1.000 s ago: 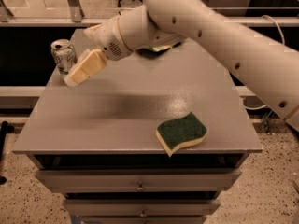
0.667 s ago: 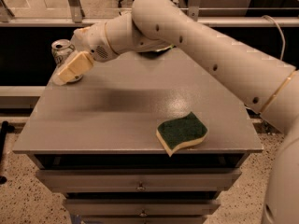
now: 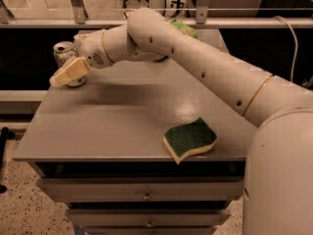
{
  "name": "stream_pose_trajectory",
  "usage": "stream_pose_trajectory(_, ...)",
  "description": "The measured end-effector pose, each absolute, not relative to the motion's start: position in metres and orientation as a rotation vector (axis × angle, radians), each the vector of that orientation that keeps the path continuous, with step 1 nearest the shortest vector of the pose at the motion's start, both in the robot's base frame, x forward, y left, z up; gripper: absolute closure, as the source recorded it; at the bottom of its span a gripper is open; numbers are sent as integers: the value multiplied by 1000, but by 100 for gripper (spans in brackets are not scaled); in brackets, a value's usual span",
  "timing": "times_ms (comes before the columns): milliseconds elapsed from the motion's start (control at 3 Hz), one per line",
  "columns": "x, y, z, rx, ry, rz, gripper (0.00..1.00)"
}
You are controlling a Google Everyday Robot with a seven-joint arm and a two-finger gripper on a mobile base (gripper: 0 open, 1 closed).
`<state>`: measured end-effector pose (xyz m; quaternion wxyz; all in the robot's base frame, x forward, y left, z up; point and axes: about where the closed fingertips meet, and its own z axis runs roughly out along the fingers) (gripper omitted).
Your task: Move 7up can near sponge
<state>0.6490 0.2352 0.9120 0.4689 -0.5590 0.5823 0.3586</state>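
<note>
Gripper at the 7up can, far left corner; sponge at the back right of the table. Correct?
One error. The camera view shows the sponge at the table's front right edge, not the back. The gripper is at the 7up can, far left corner.

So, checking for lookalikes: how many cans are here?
1: the 7up can at the table's far-left corner, the end effector just in front of it. The arm could hide others.

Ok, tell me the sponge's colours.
The sponge: dark green over pale yellow, camera view; hand at the 7up can.
</note>
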Motion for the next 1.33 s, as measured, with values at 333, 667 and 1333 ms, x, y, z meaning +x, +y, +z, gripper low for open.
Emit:
stream_pose_trajectory(333, 653, 250, 903, -1360, 1440, 919, 0)
stream_pose_trajectory(667, 653, 261, 898, -1359, 1437, 943, 17)
stream_pose_trajectory(1333, 657, 260, 896, -1331, 1444, 949, 64)
